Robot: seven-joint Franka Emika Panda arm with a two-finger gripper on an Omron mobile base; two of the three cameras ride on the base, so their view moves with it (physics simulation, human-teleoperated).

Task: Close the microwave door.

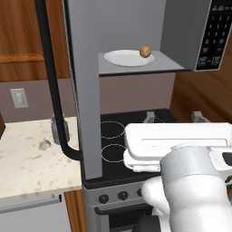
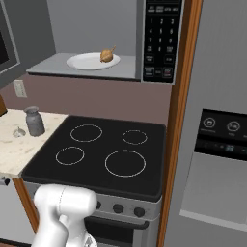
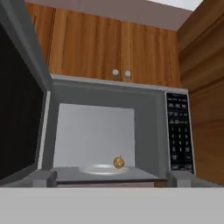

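Your gripper (image 3: 112, 178), fingers apparently spread and empty, faces the microwave (image 3: 109, 131); its door (image 3: 19, 118) stands open at nine o'clock, so next push it shut.

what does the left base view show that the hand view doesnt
Left base view alone: the microwave door seen edge-on with its black curved bar handle, the black stove, the speckled counter, a wall outlet, and the arm.

Hand view alone: the door's black glass window and the wooden cabinets above with two knobs.

Both: the open microwave, white plate, brown onion-like item, keypad.
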